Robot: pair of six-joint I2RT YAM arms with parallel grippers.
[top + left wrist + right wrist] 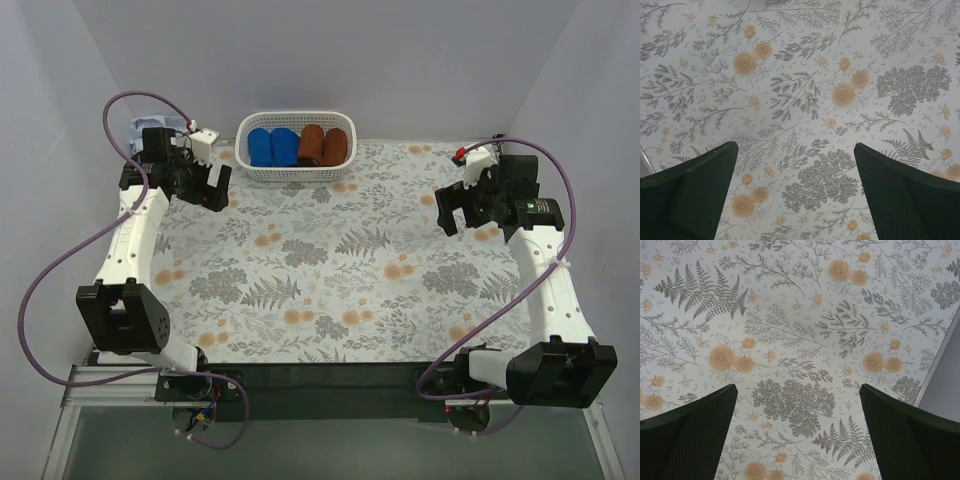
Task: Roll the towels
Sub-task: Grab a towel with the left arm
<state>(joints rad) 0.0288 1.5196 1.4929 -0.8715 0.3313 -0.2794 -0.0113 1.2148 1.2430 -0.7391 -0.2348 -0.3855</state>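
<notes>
A pale blue-lavender towel (148, 127) lies at the far left corner, mostly hidden behind my left arm. The mid-grey towel is not in view. My left gripper (203, 192) is open and empty, hanging over the floral tablecloth just left of the basket. The left wrist view shows its jaws (795, 147) wide apart with only printed cloth between them. My right gripper (457, 218) is open and empty over the right side of the table. Its wrist view (798, 387) also shows only the printed cloth between the jaws.
A white slatted basket (296, 172) stands at the back centre and holds two bright blue rolls (272, 147) and two rust-brown rolls (323, 146). The floral tablecloth (330, 270) covers the table. White walls close in the sides; the right wall (945, 380) is near my right gripper.
</notes>
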